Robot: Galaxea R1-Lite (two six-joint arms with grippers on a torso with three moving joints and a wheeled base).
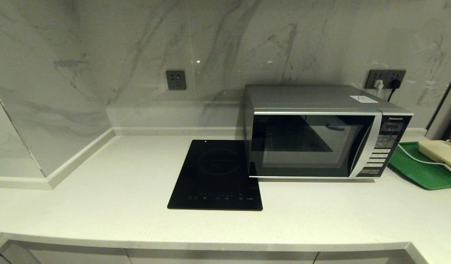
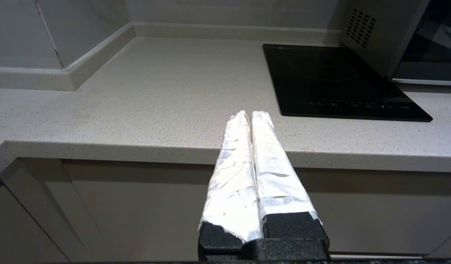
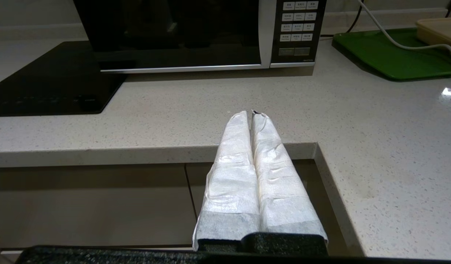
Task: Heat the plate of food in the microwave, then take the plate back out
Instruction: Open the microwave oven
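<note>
Both pincers are pressed together with nothing between them: the left gripper (image 2: 251, 114) hangs out past the counter's front edge, its foil-wrapped fingers (image 2: 235, 172) touching along their length, and the right gripper (image 3: 251, 113) sits the same way in front of the front edge near the notch where the counter (image 1: 111, 190) steps back. Funny thing, the head view doesn't catch either arm at all, only the wrist cams do. What the head view does give is the whole microwave (image 1: 320, 132) standing toward the back right of the counter with its dark door closed, plus a grey wall socket (image 1: 176, 80) and the plugs behind it. The black induction hob (image 1: 216, 176) lies flat just left of it, its back right corner tucked against the microwave's side. Left wrist view shows the microwave's vented side panel (image 2: 361, 24), which nobody else sees. Right wrist view gets the button panel (image 3: 296, 27) up close, and the green tray (image 3: 390, 55) by the right edge with a white cable (image 3: 394, 44) across it and a cream object (image 1: 439, 152) resting on it. The plate of food isn't visible in any view, so I can't tell where it is.
</note>
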